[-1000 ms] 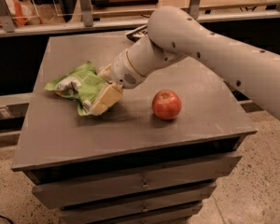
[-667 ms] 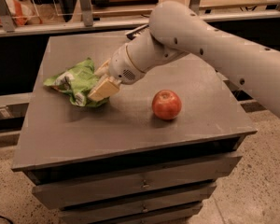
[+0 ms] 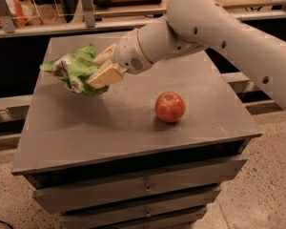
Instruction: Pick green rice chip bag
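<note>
One second earlier the green rice chip bag (image 3: 74,70) had been lying on the desk (image 3: 109,132) under my tool. At this moment it hung over the desk's left part, and I judged it clear of the surface by the shadow beneath it. It was crumpled, its loose end trailing out to the left and its right side pinched.

Just right of the bag was the gripper (image 3: 105,66), raised above the desk toward the back left. Its two tan fingers (image 3: 104,76) were closed on the bag, one above the foil and one below, with green showing between them. In a second it had gone up and a little back, and the bag had come with it, so the hold looked sound to me.

Further right, the red apple (image 3: 170,107) sat upright on the desk, well apart from the bag and in the same place as before. The lift had not disturbed it.

At the far right, the white arm (image 3: 219,27) ran from the right edge up to its elbow near the top, then down to the gripper.

I took the pick as all but done: grasp made, bag off the desk. What remained was carrying it higher without the slick foil slipping, since only one edge of the bag was pinched.
</note>
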`<state>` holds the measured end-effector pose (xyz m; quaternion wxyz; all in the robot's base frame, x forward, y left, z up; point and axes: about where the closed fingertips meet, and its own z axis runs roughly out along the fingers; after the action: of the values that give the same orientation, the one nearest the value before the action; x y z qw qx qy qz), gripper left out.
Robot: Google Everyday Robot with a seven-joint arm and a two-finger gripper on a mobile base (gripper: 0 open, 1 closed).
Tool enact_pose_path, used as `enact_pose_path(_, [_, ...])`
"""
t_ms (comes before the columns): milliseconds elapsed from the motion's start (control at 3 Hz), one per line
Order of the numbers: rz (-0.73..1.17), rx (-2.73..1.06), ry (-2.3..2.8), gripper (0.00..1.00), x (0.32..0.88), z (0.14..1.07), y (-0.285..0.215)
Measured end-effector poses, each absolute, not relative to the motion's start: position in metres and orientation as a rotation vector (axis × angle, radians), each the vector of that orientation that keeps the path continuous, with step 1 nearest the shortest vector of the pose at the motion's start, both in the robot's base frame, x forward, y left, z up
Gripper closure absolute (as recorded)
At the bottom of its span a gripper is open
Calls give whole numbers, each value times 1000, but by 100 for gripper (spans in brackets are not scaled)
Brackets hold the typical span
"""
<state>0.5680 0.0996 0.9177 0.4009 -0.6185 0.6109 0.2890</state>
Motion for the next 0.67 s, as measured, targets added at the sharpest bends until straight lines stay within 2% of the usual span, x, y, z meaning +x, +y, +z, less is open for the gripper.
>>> enact_pose_path(667, [768,-1533,1437,100,562,956,98])
